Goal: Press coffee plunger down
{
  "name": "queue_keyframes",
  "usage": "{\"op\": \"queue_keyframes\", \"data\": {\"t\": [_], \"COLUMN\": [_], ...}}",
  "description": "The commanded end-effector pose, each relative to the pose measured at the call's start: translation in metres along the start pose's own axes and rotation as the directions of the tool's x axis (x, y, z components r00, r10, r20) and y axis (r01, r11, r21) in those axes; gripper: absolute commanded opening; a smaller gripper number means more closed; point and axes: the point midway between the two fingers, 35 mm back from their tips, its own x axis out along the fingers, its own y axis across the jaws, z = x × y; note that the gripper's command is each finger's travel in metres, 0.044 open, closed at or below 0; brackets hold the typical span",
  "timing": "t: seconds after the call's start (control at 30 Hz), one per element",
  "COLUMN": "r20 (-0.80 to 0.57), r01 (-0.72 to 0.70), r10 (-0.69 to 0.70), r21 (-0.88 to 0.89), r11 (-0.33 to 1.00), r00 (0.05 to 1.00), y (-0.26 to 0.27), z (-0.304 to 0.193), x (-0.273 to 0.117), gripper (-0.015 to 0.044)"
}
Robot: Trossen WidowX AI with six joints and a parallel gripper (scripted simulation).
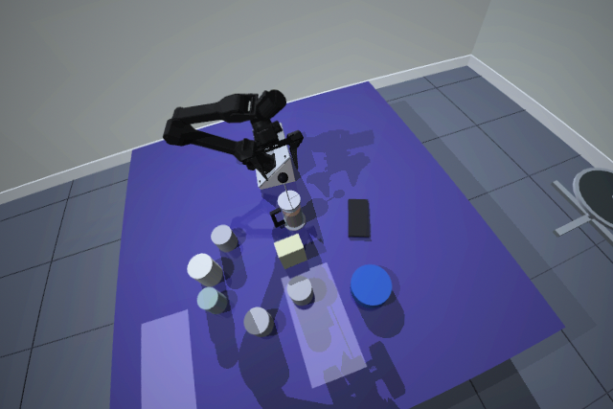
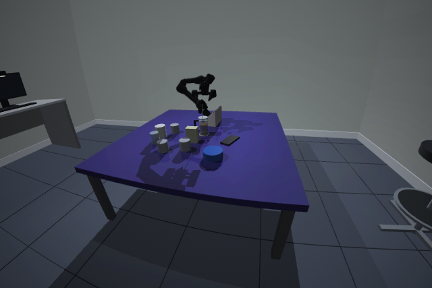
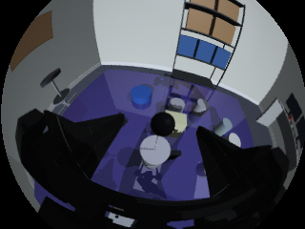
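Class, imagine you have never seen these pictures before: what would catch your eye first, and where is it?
The black arm folds above the far middle of the purple table, its open gripper poised over the coffee press, whose black plunger knob sits raised on its rod between the fingers. Next comes the bright blue cylinder near the table's front, right of a cluster of grey cans and a pale yellow box.
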Motion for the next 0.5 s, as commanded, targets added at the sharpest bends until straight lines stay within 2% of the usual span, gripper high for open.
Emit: {"op": "queue_keyframes", "data": {"t": [0.0, 0.2, 0.47], "r20": [0.003, 0.006, 0.006], "r01": [-0.001, 0.002, 0.002], "r10": [0.001, -0.002, -0.002], "r21": [0.003, 0.003, 0.003], "r11": [1.000, 1.000, 1.000], "r00": [1.000, 1.000, 1.000], "y": [-0.0015, -0.0027, -0.0027], "z": [0.0000, 0.0002, 0.0002], "x": [0.0064, 0.0131, 0.0131], "gripper": [0.0440, 0.0440, 0.0230]}}
